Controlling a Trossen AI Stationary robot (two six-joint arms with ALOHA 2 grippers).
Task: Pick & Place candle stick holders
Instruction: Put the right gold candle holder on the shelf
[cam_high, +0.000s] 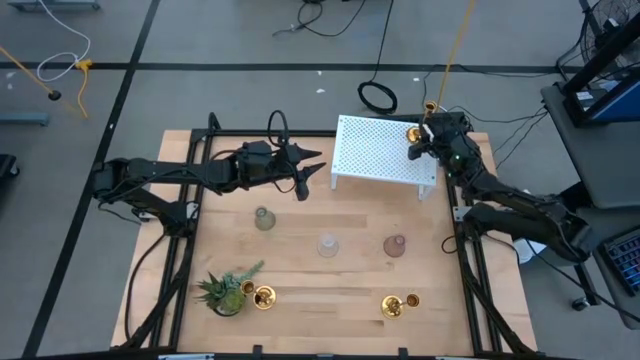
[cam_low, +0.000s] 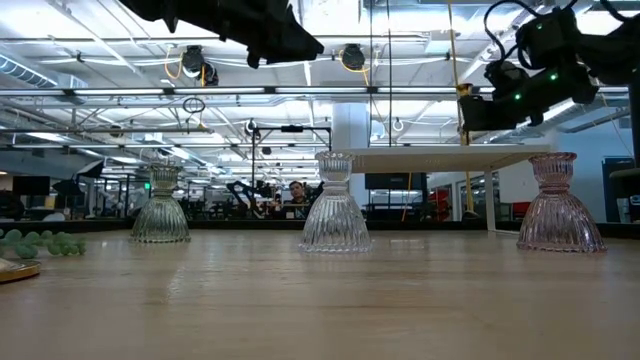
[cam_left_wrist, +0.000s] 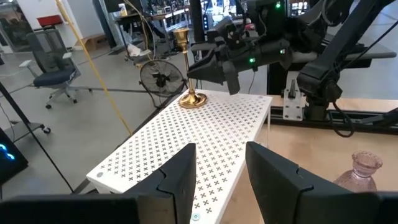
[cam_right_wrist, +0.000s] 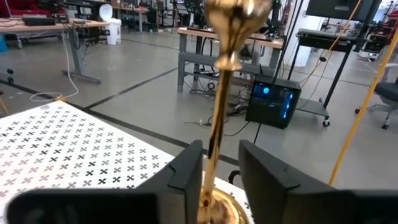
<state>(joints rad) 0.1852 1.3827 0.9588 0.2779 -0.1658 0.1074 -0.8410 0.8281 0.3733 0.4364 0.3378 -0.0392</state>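
From my remote seat I saw the right gripper (cam_right_wrist: 214, 165) at the white perforated shelf's (cam_high: 375, 150) far right corner, fingers parted a little either side of an upright brass holder's (cam_left_wrist: 191, 68) stem – standing on the shelf, not clamped. Left gripper (cam_left_wrist: 217, 168) hovered near the shelf's other end, part-open & empty. Three glass holders (cam_low: 336, 203) stood in a row mid-table; two more brass holders (cam_high: 398, 304) at the near edge.

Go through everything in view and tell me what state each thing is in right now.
Brass holder on rack: upright, between right claw's fingers.
Other brass holders: on the table's front.
Glass holders: upright, in a row.
White rack: standing on table.
Left claw: open, empty.
Plant: upright.
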